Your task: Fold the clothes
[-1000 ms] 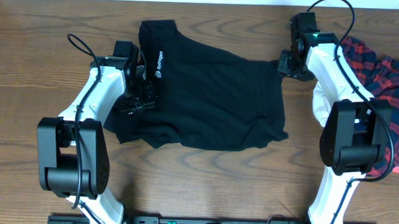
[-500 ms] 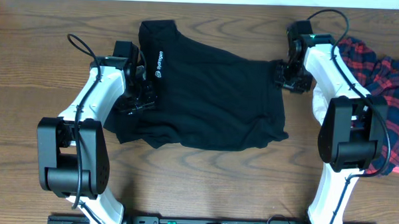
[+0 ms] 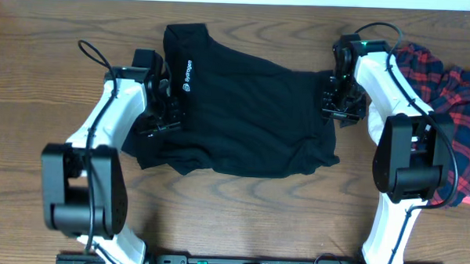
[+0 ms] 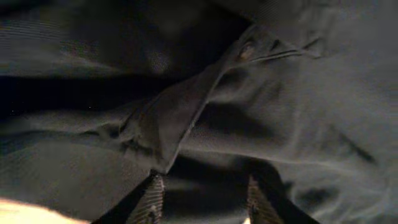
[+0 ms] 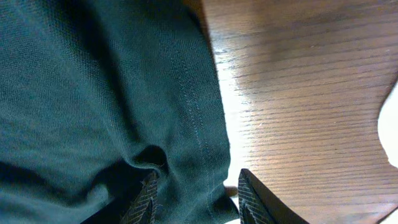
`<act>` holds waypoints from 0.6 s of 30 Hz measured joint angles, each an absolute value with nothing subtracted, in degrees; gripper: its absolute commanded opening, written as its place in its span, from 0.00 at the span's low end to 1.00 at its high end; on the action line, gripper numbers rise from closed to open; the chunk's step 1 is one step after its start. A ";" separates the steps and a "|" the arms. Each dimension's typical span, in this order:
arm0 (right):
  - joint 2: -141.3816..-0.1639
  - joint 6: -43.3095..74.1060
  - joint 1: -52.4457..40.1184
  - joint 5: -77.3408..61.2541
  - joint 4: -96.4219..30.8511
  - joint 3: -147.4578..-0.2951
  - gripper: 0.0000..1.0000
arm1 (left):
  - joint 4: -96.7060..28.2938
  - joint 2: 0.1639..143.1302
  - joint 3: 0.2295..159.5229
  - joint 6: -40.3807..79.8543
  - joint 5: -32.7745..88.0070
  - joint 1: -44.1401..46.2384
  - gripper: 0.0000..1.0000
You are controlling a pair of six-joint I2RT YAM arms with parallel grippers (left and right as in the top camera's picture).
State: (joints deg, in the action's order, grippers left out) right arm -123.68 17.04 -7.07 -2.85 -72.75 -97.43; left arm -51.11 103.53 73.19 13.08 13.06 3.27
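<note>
Middle of the table [image 3: 240, 218]: black shirt [image 3: 251, 109], lying mostly flat with rumpled edges, small white logo [image 3: 187, 74] near its far left corner. Off to the right, by the table's edge: red-and-navy plaid garment [image 3: 460, 93], heaped, apart from the shirt.

Left gripper [image 3: 163, 118] down on the shirt's left edge. From the left wrist camera, left gripper [image 4: 202, 208] again, jaws partway apart with dark folds bunched between them (diagonal seam just ahead). Cannot tell whether pinching the cloth or merely straddling it.

Right gripper [image 3: 342, 104] down at the shirt's right edge, just beside bare wood. From the right wrist camera, right gripper [image 5: 196, 199] again, jaws likewise partway apart, astride the stitched hem, a small pucker of cloth beside one finger. Cannot tell here either whether clamped on it.
</note>
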 measured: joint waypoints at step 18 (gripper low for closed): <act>-97.76 12.67 -7.38 -3.09 -77.10 -95.11 0.61 | -63.35 80.25 72.51 14.39 0.05 3.18 0.51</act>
